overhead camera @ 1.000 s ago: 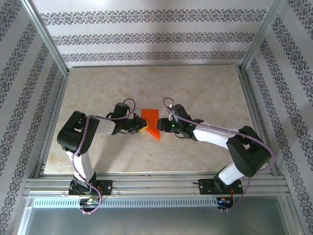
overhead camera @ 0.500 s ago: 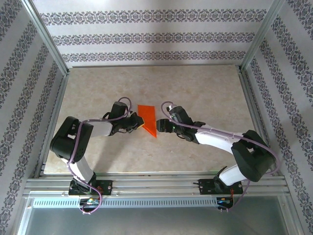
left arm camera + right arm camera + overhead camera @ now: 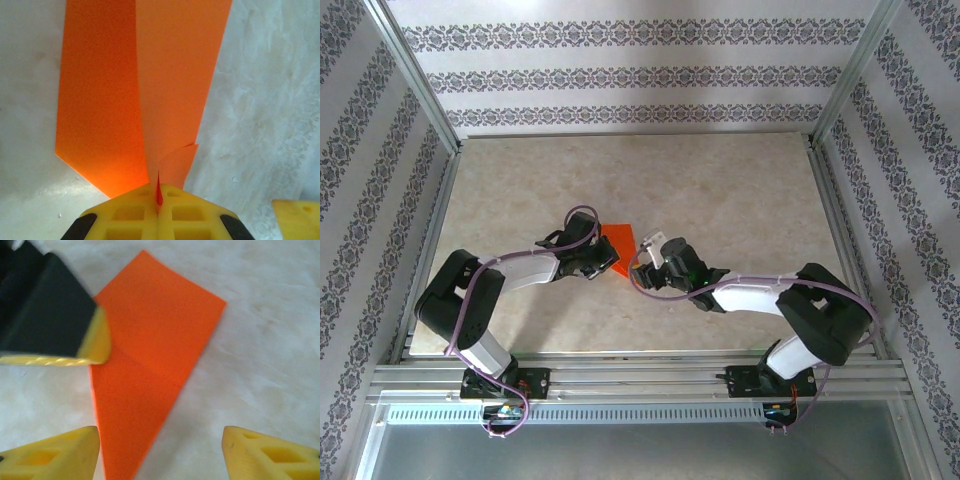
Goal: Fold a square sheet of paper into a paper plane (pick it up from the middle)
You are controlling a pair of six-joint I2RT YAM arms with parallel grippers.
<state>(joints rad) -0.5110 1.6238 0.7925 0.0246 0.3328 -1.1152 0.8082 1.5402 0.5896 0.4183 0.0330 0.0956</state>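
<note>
paper, creased to a wedge, sits pinched tight by the left gripper (likely to anchor it) while the right gripper gapes open astride its tip.

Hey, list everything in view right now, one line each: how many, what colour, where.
folded sheet of paper: one, orange-red, mid-table between the grippers
table: one, beige marbled, under everything
walls: three, white with grey patterned bands, around the table
metal frame: one, silver, along the table edges
arms: two, black and white, bolted at the near edge
left gripper: one, yellow fingers, shut on the paper's edge
right gripper: one, yellow fingers, open beside the paper's narrow end
</note>
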